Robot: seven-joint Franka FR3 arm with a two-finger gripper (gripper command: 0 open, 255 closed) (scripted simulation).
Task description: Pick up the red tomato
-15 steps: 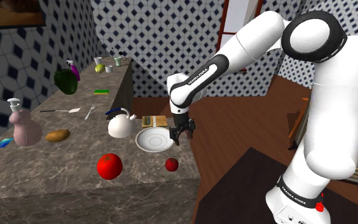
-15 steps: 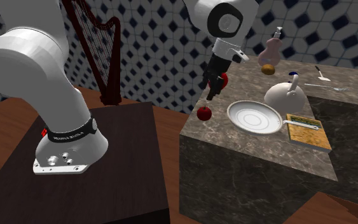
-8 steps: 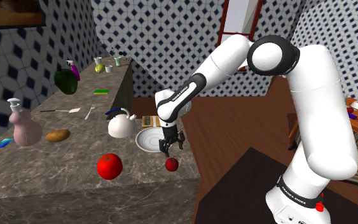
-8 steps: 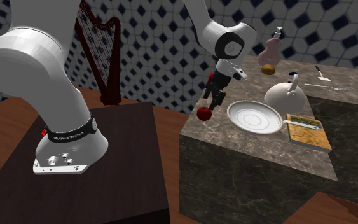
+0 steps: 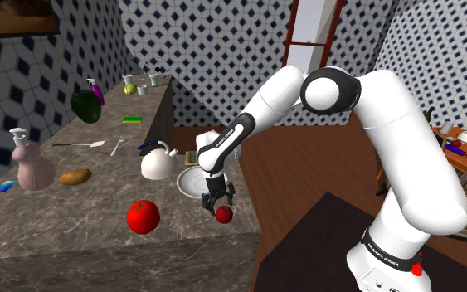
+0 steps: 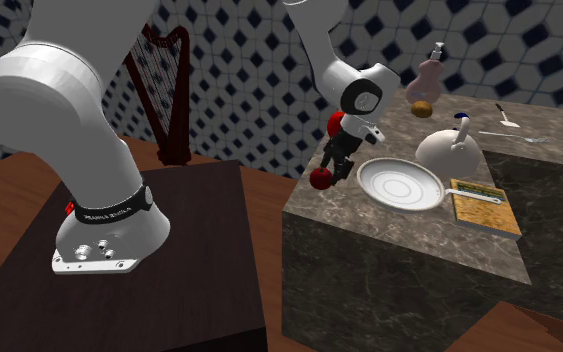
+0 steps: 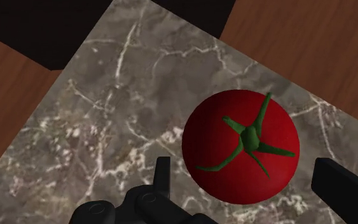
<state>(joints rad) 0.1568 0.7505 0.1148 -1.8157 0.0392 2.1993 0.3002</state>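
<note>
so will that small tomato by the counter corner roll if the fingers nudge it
Probably: the tomato looks round, so an off-centre touch could roll it. It sits near the edge of the counter, so it might fall. The open gripper straddles it, which should help.

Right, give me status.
Gripper open over tomato, fingers either side, not touching. Tomato on counter near its corner. Plate beside, not blocking.

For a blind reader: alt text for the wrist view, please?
A red tomato with a green stem sits on a grey marbled counter, between the black fingers of the open gripper, not touching them. Brown wooden floor shows past the counter's edge.
</note>
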